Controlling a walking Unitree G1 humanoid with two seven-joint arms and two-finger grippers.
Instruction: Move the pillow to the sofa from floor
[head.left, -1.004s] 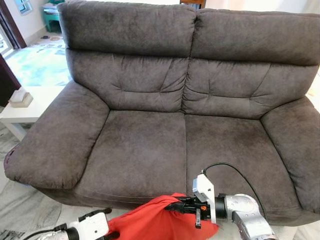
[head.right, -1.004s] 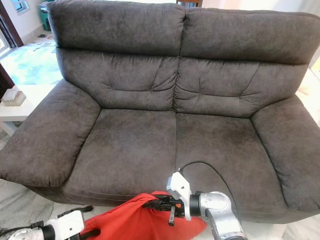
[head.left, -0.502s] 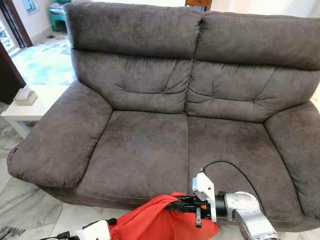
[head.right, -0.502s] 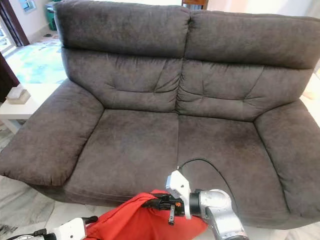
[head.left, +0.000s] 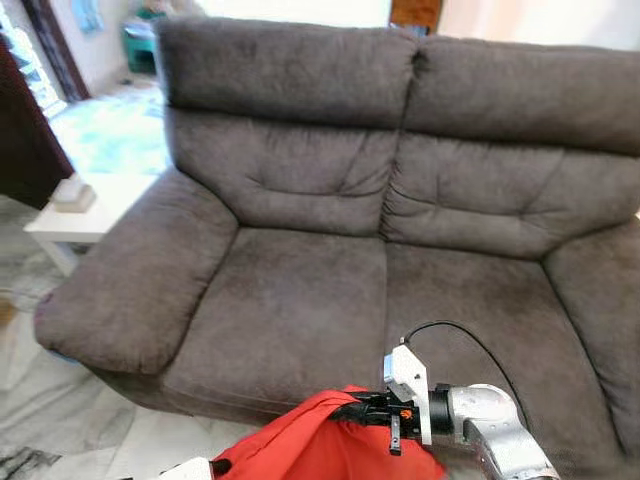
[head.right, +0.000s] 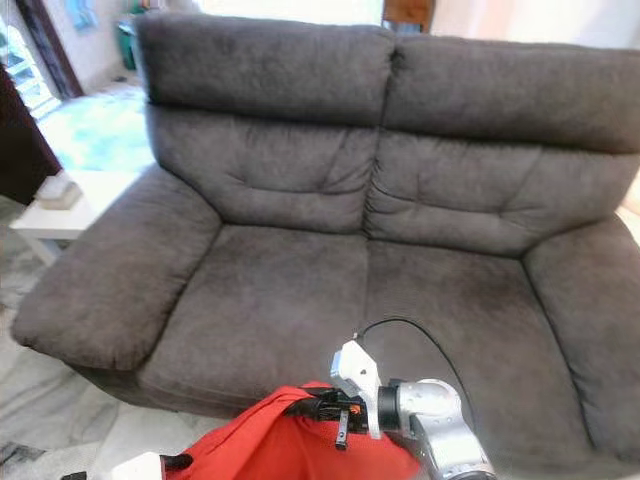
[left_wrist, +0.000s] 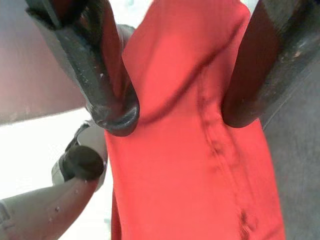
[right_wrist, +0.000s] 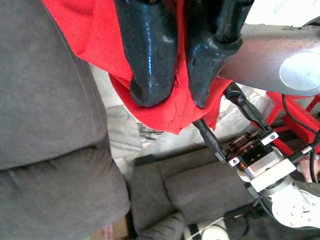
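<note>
The red pillow (head.left: 310, 445) hangs in front of the dark grey sofa (head.left: 300, 300), just below the front edge of its seat. My right gripper (head.left: 348, 408) is shut on the pillow's upper right edge; in the right wrist view its fingers (right_wrist: 150, 75) pinch the red cloth. My left gripper (left_wrist: 177, 112) is open at the pillow's lower left part, with its two black fingertips (left_wrist: 112, 107) wide apart. Its white wrist (head.left: 190, 468) shows at the bottom edge of the left eye view.
Both sofa seat cushions (head.right: 270, 300) are bare. A white side table (head.left: 95, 205) carrying a tissue box (head.left: 70, 192) stands beside the sofa's left armrest (head.left: 140, 280). Marble floor (head.left: 60, 420) lies in front, at the left.
The camera has shifted, so the sofa sits further right in the picture. The left wrist has sunk lower at the bottom edge. Only the right gripper keeps its hold on the pillow.
</note>
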